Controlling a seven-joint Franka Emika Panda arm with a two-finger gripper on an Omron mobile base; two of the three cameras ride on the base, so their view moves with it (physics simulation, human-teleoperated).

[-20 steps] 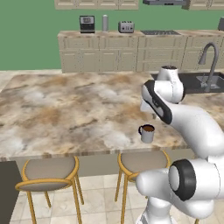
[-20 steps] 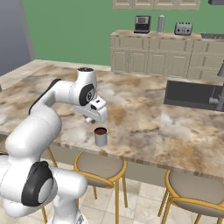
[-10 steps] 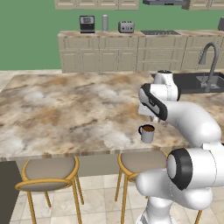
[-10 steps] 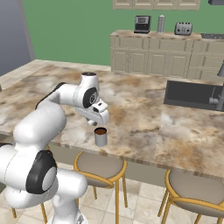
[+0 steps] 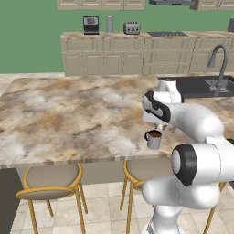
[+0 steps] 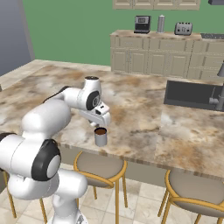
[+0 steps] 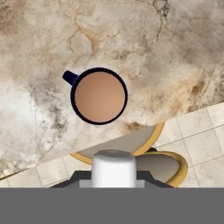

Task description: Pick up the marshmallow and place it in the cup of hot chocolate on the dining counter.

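Gripper clenched on the marshmallow: in the hand view the white stub sits at 6 o'clock between the dark finger tips, its flat top facing the camera. In the right base view the gripper hangs just above the cup, apart from it; in the left base view the gripper is largely hidden behind the arm's white links.

Cup of hot chocolate: round, dark rim, full of brown liquid, handle at 10 o'clock in the hand view. It lies toward 12 o'clock of the marshmallow, not directly under it. The right base view shows the cup as a grey mug upright near the worktop's front edge; the left base view shows the cup with its handle toward the left.

Worktop: beige-brown marbled stone, thick edge. The hand view shows the worktop edge running diagonally, with tiled floor and a round stool seat below it.

Room: gold-framed stools under the front edge, a dark sink set into the worktop at right, faucet in the left base view. Back counter with cream cabinets carries a coffee machine and a toaster against a green wall.
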